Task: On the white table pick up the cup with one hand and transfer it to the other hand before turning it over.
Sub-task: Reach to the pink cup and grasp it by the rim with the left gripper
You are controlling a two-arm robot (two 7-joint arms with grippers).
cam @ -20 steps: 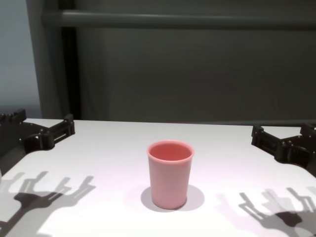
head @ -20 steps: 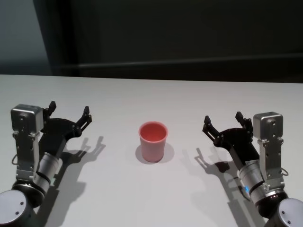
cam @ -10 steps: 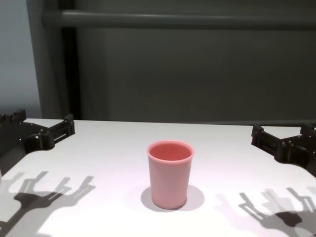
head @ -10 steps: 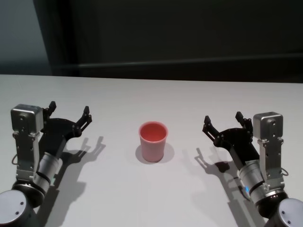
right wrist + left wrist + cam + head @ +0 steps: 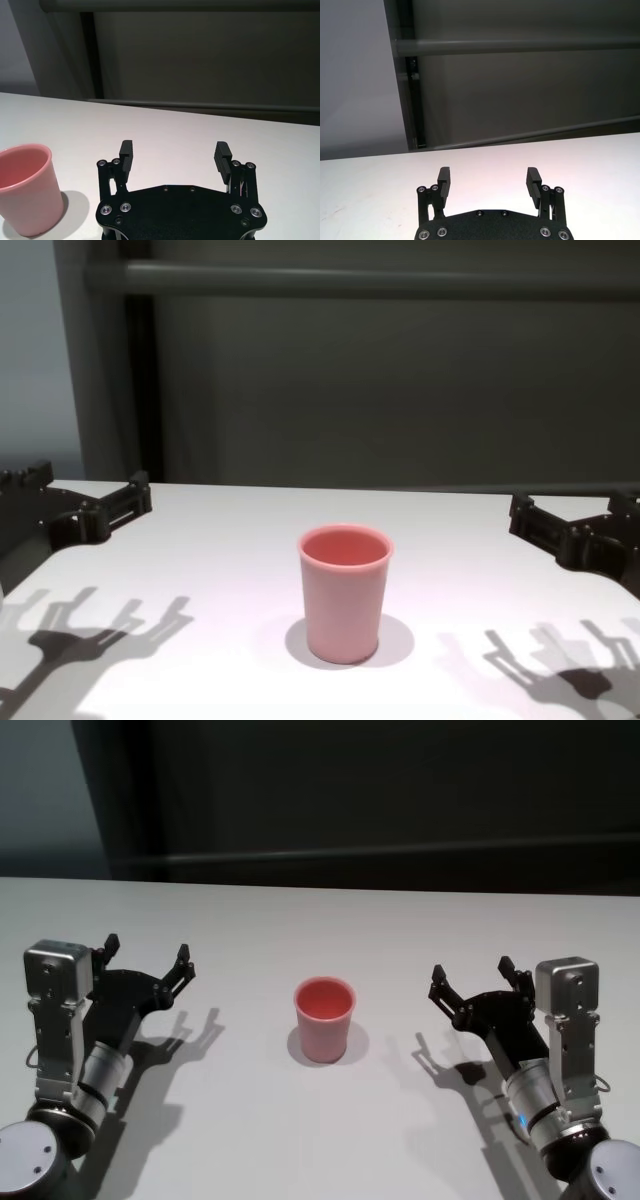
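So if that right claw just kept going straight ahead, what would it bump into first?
Probably the dark panel behind the table: the right gripper points across the bare white table, open, with the cup off to its side.

Black two-fingered left gripper (image 5: 146,958) at nine o'clock, jaws spread wide, nothing between them, fingers aimed toward twelve. Grey box-shaped wrist housing (image 5: 58,982) alongside, silver forearm trailing back toward seven. Black two-fingered right gripper (image 5: 471,978) at three o'clock, mirrored, equally wide and holding nothing, forearm trailing toward five.
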